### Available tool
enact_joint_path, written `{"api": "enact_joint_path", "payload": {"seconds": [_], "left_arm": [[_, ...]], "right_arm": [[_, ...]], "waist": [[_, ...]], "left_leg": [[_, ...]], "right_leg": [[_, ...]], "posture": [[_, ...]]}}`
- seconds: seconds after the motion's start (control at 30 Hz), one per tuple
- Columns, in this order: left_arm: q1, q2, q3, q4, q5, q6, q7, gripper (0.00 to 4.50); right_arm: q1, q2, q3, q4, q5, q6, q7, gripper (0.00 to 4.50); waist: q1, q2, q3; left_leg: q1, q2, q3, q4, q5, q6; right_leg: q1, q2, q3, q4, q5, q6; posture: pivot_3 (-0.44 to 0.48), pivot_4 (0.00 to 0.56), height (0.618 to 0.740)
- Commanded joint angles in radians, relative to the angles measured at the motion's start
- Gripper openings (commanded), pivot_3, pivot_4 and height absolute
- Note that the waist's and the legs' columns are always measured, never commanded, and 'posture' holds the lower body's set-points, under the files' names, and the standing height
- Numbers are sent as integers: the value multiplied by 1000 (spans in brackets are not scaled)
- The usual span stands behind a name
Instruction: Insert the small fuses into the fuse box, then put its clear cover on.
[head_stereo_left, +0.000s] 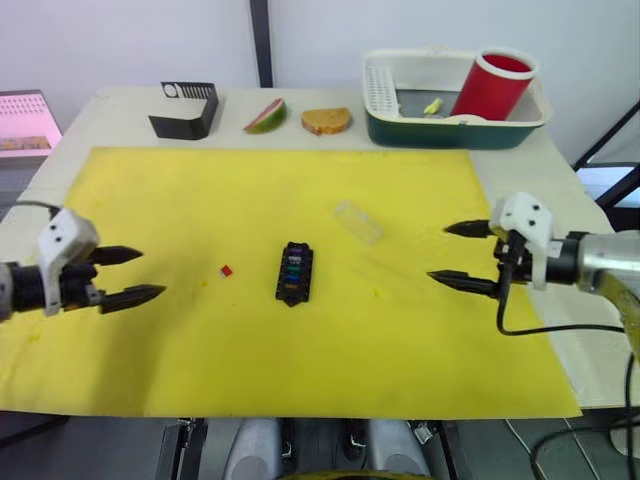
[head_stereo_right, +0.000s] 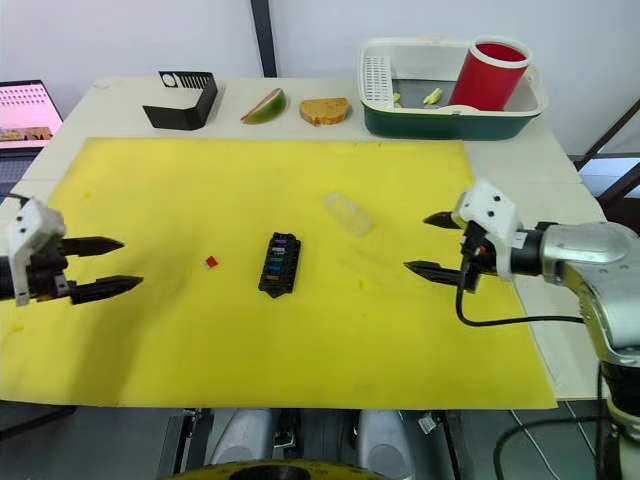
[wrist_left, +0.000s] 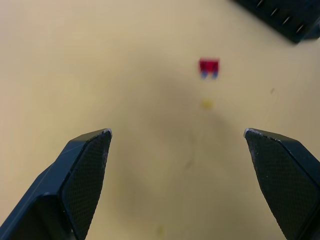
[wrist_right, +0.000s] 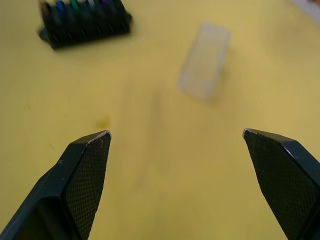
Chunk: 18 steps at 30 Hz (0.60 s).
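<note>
1. We see the fuse box (head_stereo_left: 294, 273) lying near the middle of the head-camera frame on the yellow mat (head_stereo_left: 200, 200). Several coloured fuses already sit in its slots; purple, blue and green tops are readable, the rest too small to call.

2. One red fuse (head_stereo_left: 226, 270) lies loose on the mat, just left of the fuse box in the frame and apart from it. We judge it to be the only fuse left to insert, though we cannot count the seated ones with certainty.

3. The clear cover (head_stereo_left: 358, 222) lies flat on the mat, up and to the right of the fuse box, not touching it. It is not yet fitted.

4. Our left gripper (head_stereo_left: 128, 275) hovers at the left edge of the frame, fingers spread wide and empty, pointing towards the red fuse.

5. Our right gripper (head_stereo_left: 462, 256) hovers at the right of the frame, also spread wide and holding nothing, pointing towards the clear cover.

6. So we judge the task mostly done: one fuse remains, then the cover.
</note>
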Motion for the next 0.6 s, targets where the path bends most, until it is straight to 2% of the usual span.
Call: {"api": "enact_joint_path", "payload": {"seconds": [0.03, 0.23, 0.43, 0.6], "left_arm": [[-131, -41, -99, 57, -67, 77, -65, 4500], [-331, -100, -298, 257, -46, 159, -205, 4500], [-471, -148, -368, 430, -34, 249, -247, 4500], [-489, -158, -413, 506, 6, 246, -275, 4500]], "right_arm": [[-99, 54, 70, -65, 45, 25, -31, 4478], [-220, 115, 205, -100, 63, 28, -12, 4478], [-250, 131, 247, -115, 68, 30, -19, 4478], [-243, 138, 245, -139, 81, 46, -47, 4478]], "waist": [[0, 0, 0], [0, -1, 0], [1, -2, 0], [-1, -2, 0]], "left_leg": [[0, 0, 0, 0, 0, 0], [0, -1, 1, 1, 1, -1], [0, -2, 1, 2, 1, 0], [0, -1, 1, 2, 1, 0]], "right_leg": [[0, 1, 0, 1, 0, 0], [-1, 2, -1, 4, 0, 1], [-1, 2, 0, 5, 0, 1], [-1, 2, 0, 5, 0, 1]], "posture": [[0, 150, 740], [0, 150, 740], [0, 150, 740], [0, 150, 740]]}}
